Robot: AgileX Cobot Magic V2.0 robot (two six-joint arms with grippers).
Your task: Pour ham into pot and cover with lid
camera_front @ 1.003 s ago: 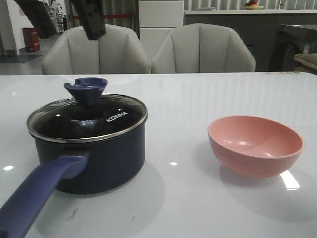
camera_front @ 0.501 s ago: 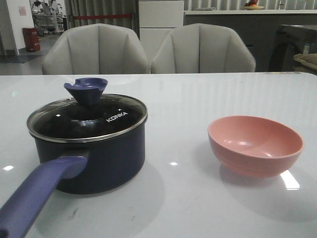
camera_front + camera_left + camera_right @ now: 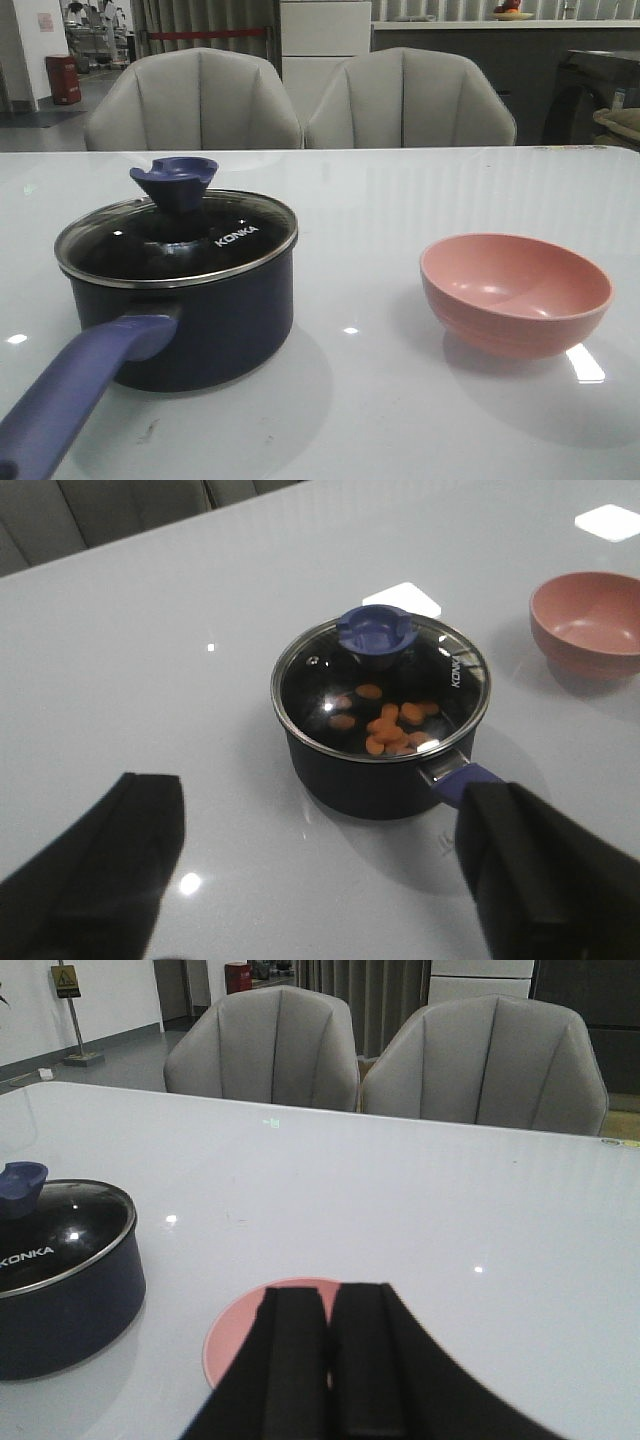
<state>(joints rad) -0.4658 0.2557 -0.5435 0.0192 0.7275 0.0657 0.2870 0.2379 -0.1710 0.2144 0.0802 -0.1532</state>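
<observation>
The dark navy pot (image 3: 190, 320) stands at the front left of the table with its purple-blue handle (image 3: 80, 390) pointing toward the front. The glass lid (image 3: 200, 240) with its purple-blue knob (image 3: 173, 182) sits on the pot. Through the lid in the left wrist view, the orange ham slices (image 3: 388, 723) lie on the pot's bottom. My left gripper (image 3: 320, 880) is open and empty, high above the table, well back from the pot (image 3: 380, 760). My right gripper (image 3: 328, 1360) is shut and empty, held back in front of the pink bowl (image 3: 240, 1335). Neither gripper shows in the front view.
The empty pink bowl (image 3: 515, 293) stands at the front right of the white table (image 3: 380, 200). Two grey chairs (image 3: 300, 100) stand behind the table's far edge.
One second ago the left arm's dark fingers showed at the top left of the front view above the pot; they have since risen out of that view. Pot, lid and bowl have not moved.
</observation>
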